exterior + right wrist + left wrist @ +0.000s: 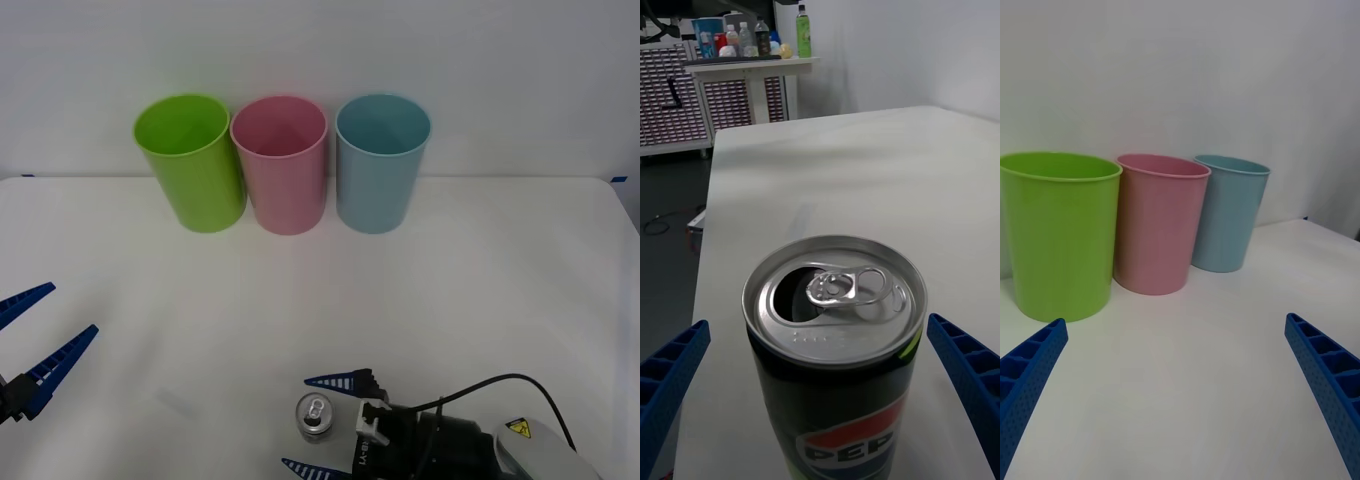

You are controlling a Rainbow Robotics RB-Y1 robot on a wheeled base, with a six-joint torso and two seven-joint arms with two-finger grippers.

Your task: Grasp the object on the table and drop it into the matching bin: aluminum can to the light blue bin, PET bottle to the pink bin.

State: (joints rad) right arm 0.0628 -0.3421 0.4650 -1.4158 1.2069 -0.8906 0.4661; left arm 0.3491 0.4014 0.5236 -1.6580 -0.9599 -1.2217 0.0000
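Can [316, 415] stands upright on the desk [480, 290] between the right pincer [325, 424]'s spread fingers (neither touching); close squarely on its body, below the rim. Left pincer [35, 338] waits open.

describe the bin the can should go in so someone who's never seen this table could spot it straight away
On the white table, three tall cup-shaped bins stand in a row along the far edge, by the wall. The light blue bin is at the robot's right end of that row, next to the pink bin. Its colour alone sets it apart; the lime green bin is at the other end.
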